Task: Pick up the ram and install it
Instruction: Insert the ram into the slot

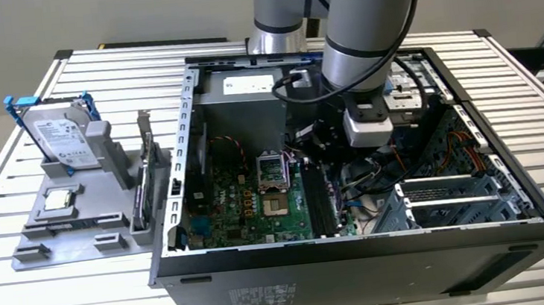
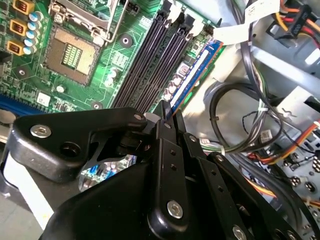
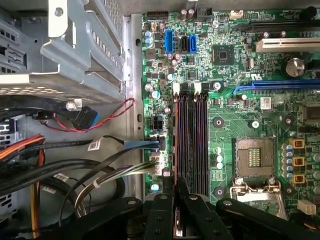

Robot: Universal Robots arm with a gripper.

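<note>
Beside the black memory slots (image 2: 150, 65), the hand (image 2: 167, 111) pinches the ram (image 2: 196, 72) — edge-on, its middle hidden in the grip.

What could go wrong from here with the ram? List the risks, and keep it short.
1. The tool appears to grip the ram near its middle. Pressing down could tilt it in the memory slots instead of seating it evenly.
2. Loose cables lie close beside the outermost slot. One could get caught under the ram or snag the tool.
</note>
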